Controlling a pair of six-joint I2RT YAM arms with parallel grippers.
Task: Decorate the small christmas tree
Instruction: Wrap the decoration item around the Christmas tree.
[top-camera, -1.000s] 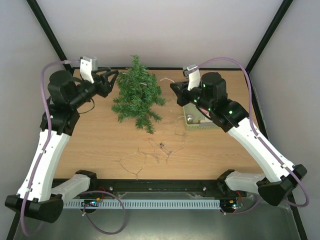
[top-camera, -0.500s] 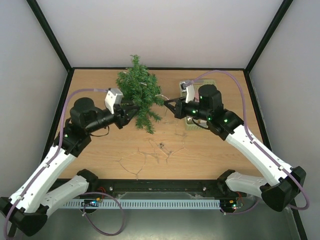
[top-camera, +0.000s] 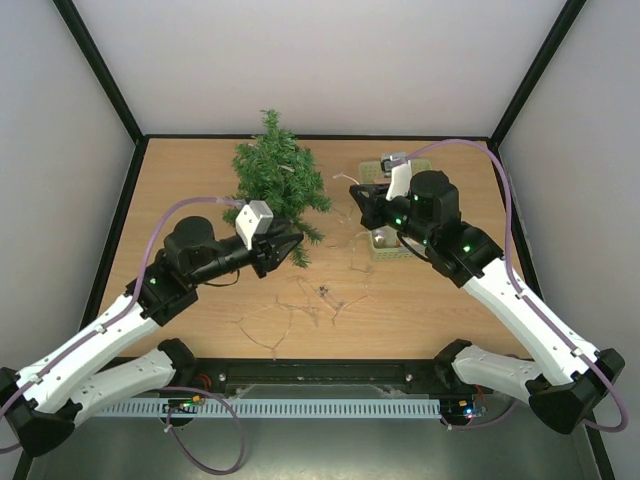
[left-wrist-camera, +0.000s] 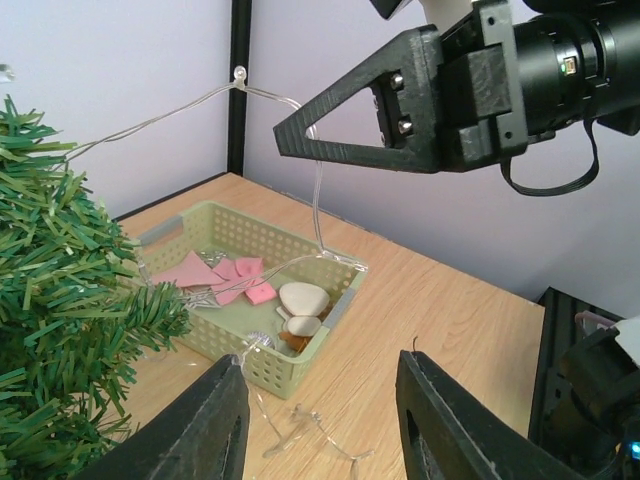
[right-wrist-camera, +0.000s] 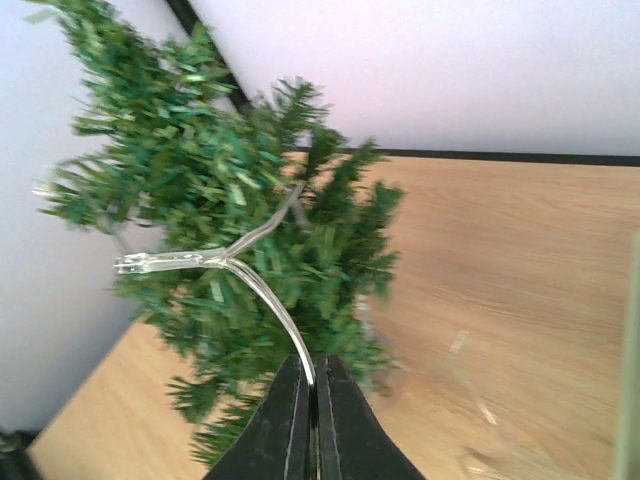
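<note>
Wooden table (top-camera: 200, 300): right tool (right-wrist-camera: 315, 365) pressed together, pinching light wire (right-wrist-camera: 255, 275); left tool (left-wrist-camera: 320, 362) half spread, empty.

small christmas tree (top-camera: 272, 180): dark green | basket (left-wrist-camera: 292, 372): pale green, lattice | table (top-camera: 420, 300): tan woodgrain | light string (right-wrist-camera: 165, 262): clear

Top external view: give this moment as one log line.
right gripper shut on clear light wire | left gripper open | wire toward dark green bristly tree

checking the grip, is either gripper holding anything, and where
Right gripper pinches the thin clear light-string wire along its strand, just short of a bulb; left gripper holds nothing.
</note>
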